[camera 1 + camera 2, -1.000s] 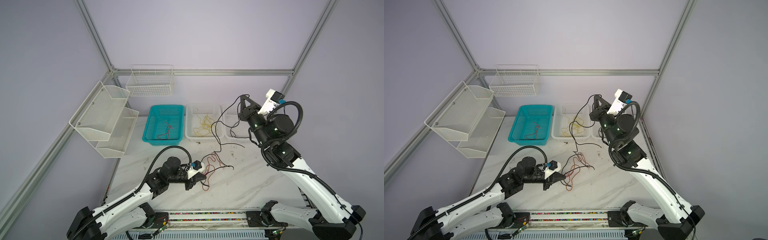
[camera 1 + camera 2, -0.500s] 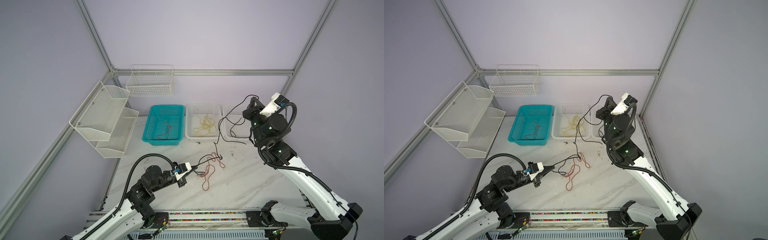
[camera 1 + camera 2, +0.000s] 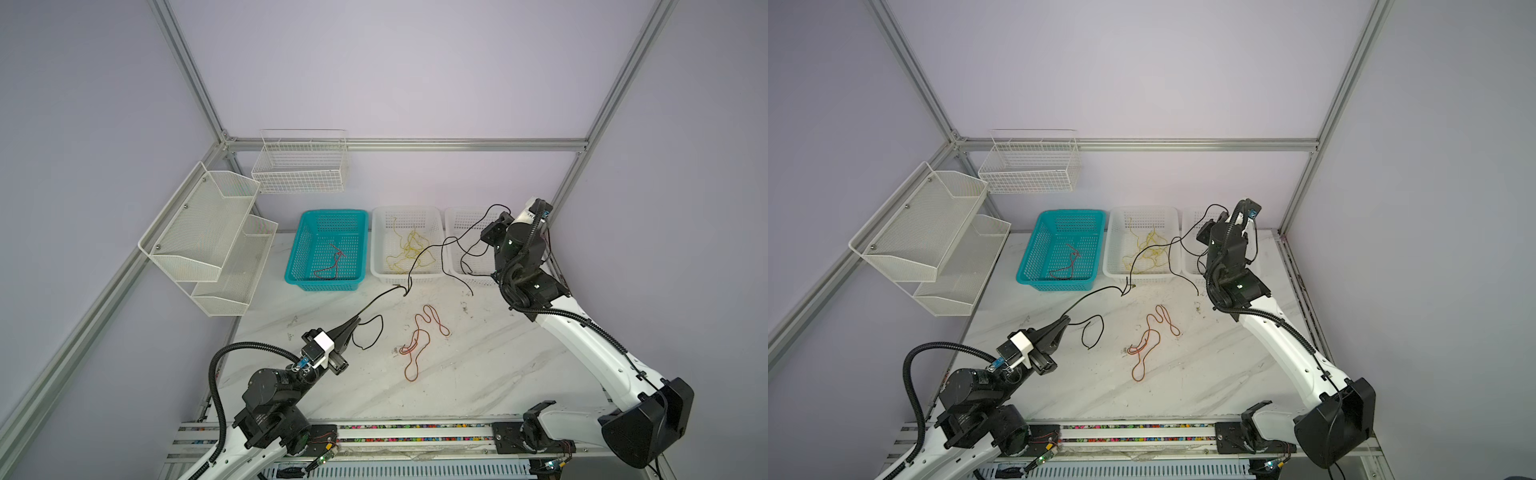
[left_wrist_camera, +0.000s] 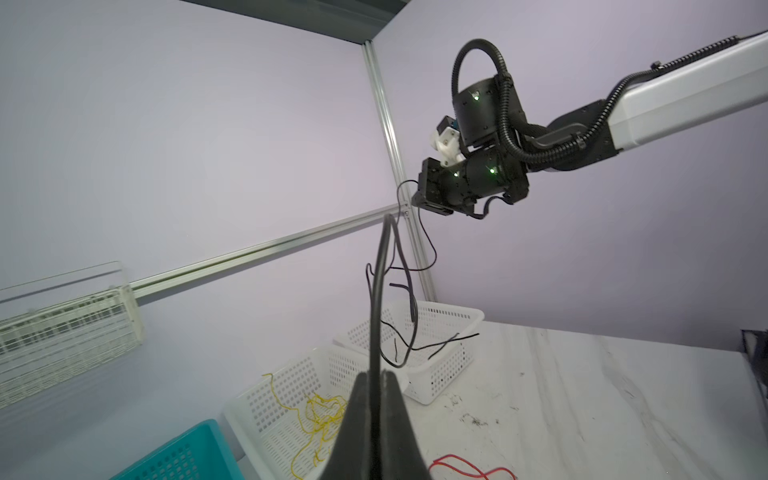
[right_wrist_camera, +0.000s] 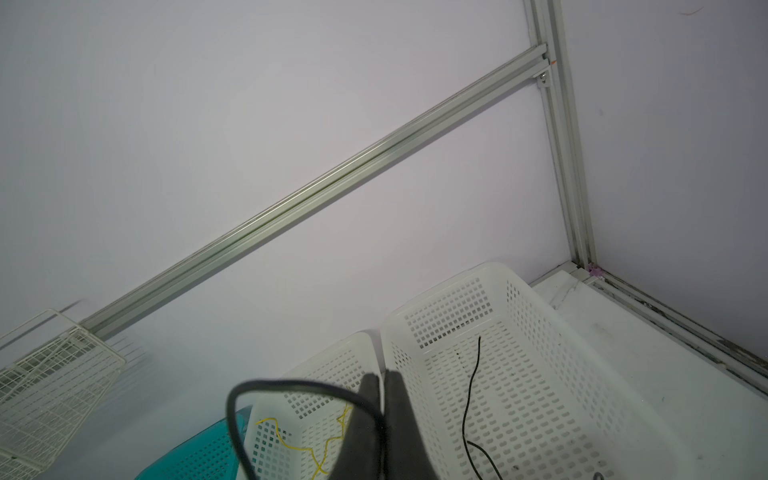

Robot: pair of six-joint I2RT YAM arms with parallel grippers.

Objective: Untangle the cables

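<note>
marble tabletop point(image 3: 478, 374) backs onto a teal basket point(image 3: 334, 212) and two white baskets point(image 3: 461, 210). left gripper point(image 3: 355, 323) and right gripper point(image 5: 383, 382) each pinch a different black cable point(image 3: 382, 295), the two caught together between them across the white baskets. red-orange cable point(image 3: 419, 332) lies loose nearby; yellow cables point(image 3: 409, 249) sit in the middle basket point(image 3: 405, 209).

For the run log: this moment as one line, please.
left gripper: shut on black cable | right gripper: shut on black cable, raised | red-orange cable: loose on table

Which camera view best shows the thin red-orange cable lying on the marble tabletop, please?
Both top views show the thin red-orange cable whole, every loop. The left wrist view catches only a stretch at its edge; the right wrist view misses it.
</note>
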